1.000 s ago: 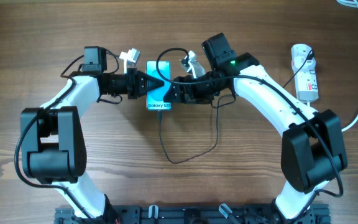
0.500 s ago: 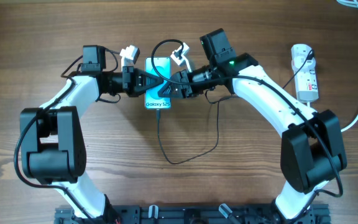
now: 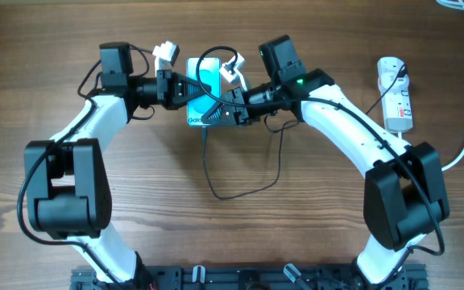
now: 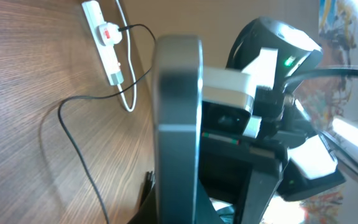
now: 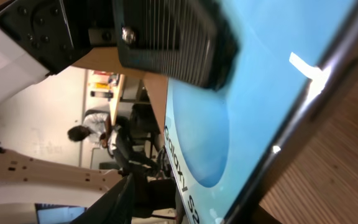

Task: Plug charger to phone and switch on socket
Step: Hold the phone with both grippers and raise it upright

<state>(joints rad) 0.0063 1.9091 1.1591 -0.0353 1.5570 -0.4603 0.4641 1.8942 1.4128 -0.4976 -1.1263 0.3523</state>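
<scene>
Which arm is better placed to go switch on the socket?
Right, probably. The socket lies on the right side of the table, beside the right arm. The left gripper is shut on the phone and seems needed there; the right gripper, also at the phone, could pull away.

Overhead, the left gripper [image 3: 193, 87] and right gripper [image 3: 222, 106] cover much of the phone [image 3: 206, 77], hiding most of its edge text and the spot where the charger [image 3: 205, 157] joins it. The switches on the socket [image 3: 396, 97] are too small to read. The right wrist view cuts the phone off at its borders and does not show how its own jaws stand; the left wrist view gives the phone blurred, edge-on.
</scene>
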